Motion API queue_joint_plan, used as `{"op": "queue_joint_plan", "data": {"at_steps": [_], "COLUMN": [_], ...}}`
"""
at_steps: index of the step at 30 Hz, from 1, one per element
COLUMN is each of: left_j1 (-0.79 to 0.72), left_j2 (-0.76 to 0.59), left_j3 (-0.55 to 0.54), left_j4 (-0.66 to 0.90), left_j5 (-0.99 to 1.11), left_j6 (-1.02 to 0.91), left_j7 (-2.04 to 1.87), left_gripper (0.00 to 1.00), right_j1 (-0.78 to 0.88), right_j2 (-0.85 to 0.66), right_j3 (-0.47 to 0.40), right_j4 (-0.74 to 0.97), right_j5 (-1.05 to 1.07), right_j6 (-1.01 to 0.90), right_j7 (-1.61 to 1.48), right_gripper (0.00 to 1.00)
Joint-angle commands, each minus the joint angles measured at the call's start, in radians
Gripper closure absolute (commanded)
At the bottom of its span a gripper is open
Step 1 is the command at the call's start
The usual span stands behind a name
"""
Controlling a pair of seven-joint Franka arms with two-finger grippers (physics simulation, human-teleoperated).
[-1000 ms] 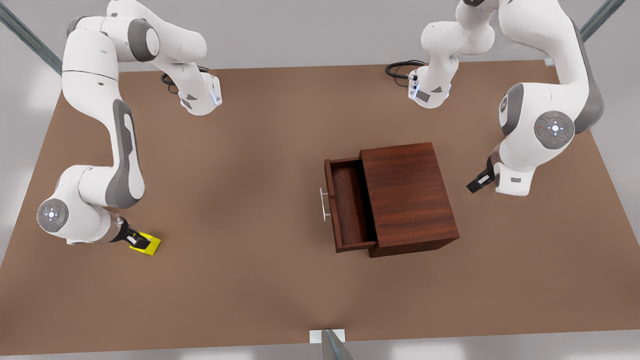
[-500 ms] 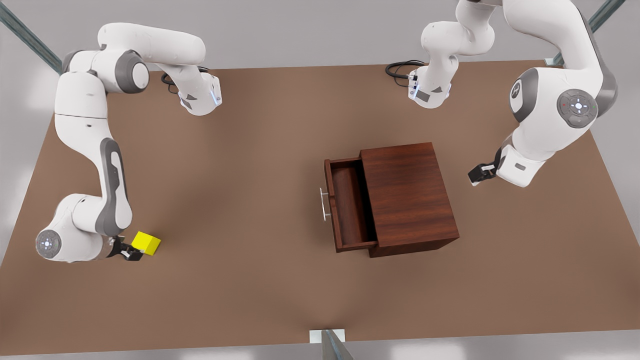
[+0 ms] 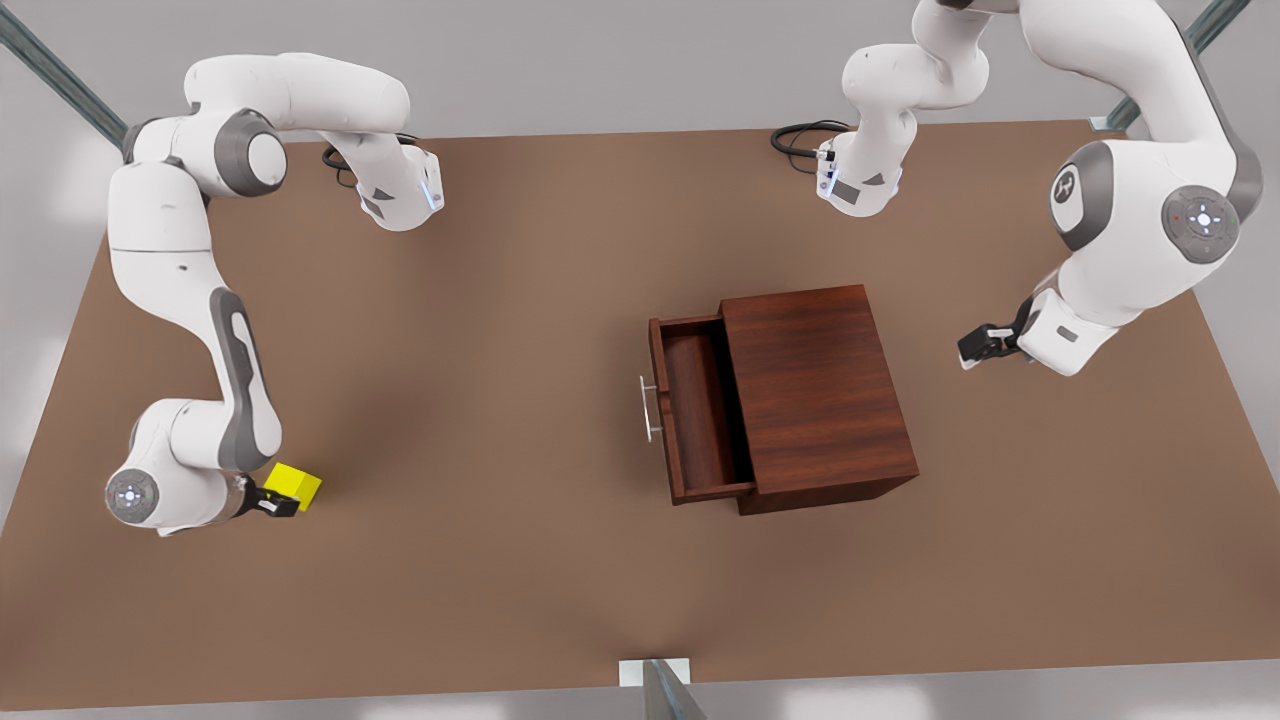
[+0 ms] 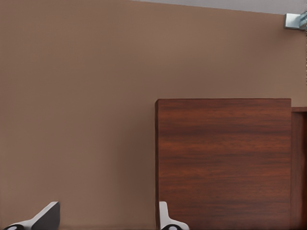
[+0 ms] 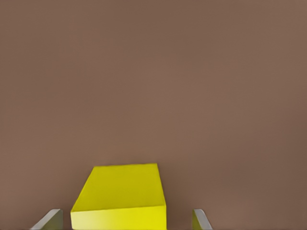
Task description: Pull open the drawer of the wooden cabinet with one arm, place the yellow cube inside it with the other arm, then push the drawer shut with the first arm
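No writing shows on the yellow cube [image 5: 119,196] or wooden cabinet [image 3: 815,395].

The right gripper [image 3: 283,506] moves in on the yellow cube [image 3: 293,485]; the left gripper [image 3: 972,348] retreats farther from the wooden cabinet [image 3: 815,395].

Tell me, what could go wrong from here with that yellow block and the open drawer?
The right pincer stands open at the yellow cube, fingers wide of it; closing off-centre might nudge or tip the cube away. The drawer is only partly out of the wooden cabinet, a narrow slot, so the cube could catch its rim. The left pincer waits open behind the cabinet, seemingly clear.
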Motion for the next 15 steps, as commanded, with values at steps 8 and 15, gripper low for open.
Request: {"op": "queue_joint_plan", "data": {"at_steps": [8, 15], "left_j1": [-0.007, -0.007], "left_j2": [0.001, 0.002], "left_j3": [-0.002, -0.002], "left_j4": [0.003, 0.001], "left_j5": [-0.002, 0.002], "left_j6": [-0.002, -0.002], "left_j7": [0.146, 0.146], "left_gripper": [0.00, 0.00], "right_j1": [-0.004, -0.042], "right_j2": [0.012, 0.010], "right_j3": [0.011, 0.043], "right_j4": [-0.051, -0.060], "right_j5": [-0.009, -0.010], "right_j6": [0.090, 0.093], "right_j7": [-0.035, -0.037], "right_gripper": [0.00, 0.00]}}
